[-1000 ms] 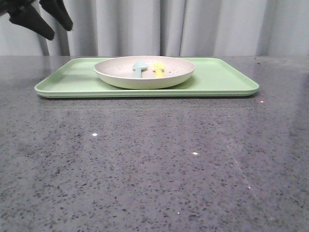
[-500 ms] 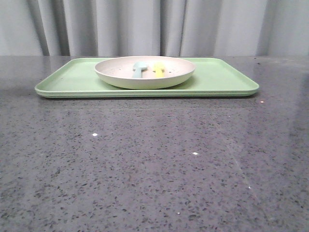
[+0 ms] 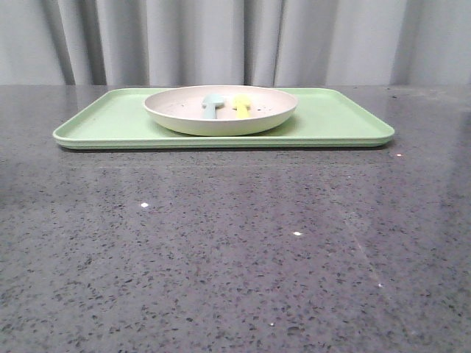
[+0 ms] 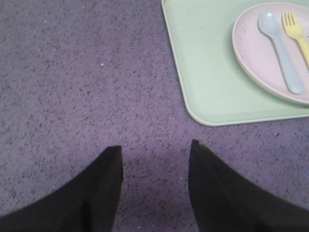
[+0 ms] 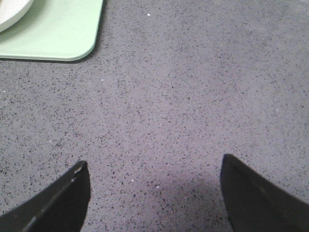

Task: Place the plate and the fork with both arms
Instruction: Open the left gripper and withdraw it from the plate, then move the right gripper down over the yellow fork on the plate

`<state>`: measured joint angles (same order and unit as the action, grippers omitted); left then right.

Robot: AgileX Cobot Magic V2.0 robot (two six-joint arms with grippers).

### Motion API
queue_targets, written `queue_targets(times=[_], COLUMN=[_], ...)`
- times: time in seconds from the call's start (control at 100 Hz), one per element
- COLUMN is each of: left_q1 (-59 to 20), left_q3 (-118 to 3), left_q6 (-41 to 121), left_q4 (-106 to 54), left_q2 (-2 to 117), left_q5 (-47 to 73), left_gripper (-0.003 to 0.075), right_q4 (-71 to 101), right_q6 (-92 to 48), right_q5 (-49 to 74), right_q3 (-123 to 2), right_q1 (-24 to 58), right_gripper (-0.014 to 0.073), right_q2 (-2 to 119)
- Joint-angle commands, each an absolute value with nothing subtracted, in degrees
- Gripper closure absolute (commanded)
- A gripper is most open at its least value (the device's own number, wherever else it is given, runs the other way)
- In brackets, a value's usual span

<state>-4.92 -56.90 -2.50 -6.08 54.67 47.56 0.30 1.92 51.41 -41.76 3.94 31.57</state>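
The fork lies in the plate on the tray, at 3 o'clock of the spoon. The left claw is part open and the right claw gapes wide over the surface, holding nothing.

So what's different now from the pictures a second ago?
A second ago a dark gripper showed at the top left of the front view; half a second later it had gone out of that view, and it is not there now. The plate, the yellow fork and the pale blue spoon on it, and the green tray have not moved. Nothing was picked up or let go.
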Motion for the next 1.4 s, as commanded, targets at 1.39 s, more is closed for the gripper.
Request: queue_targets(times=[1.39], left_q1=[2.70], left_q3=[-34.91], left_q6=[-3.38], left_q4=[-7.66], left_q2=[29.78], left_q5=[44.01], left_gripper=[0.0408], right_q4=[16.87], right_q6=[-3.44], right_q5=[41.13], right_q3=[-64.68], right_q1=[11.53], right_gripper=[0.0033], right_q2=[60.15])
